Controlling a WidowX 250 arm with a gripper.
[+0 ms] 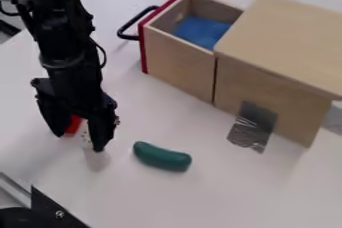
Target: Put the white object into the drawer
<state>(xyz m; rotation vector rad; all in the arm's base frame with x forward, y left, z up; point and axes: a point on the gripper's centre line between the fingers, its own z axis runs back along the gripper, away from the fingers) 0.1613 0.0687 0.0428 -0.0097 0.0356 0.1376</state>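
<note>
The black two-finger claw hung low over the white bench at the lower left of the frame, its fingers spread apart and pointing down. Between them, close against the finger nearer the middle of the frame, showed the small speckled white object, partly hidden; whether either finger touched it, I could not tell. Beside it, also between the fingers, was a bright red piece, and whether the two were joined I could not make out either.

The step in hand looked to be the grasp. Next, I judged, the claw had to close on the white object, then lift it well clear of the bench and carry it towards the upper middle.

Right of the claw lay a dark green, curved, rounded toy, near enough to be nudged by a low sideways sweep. Beyond it, the pale wooden drawer with a red-edged front stood pulled out, a blue cloth inside. Its black bar handle and raised walls would have to be cleared from above. The light wooden cabinet, with silvery tape low on its side, covered the drawer's far end, leaving the drop to the uncovered part.
</note>
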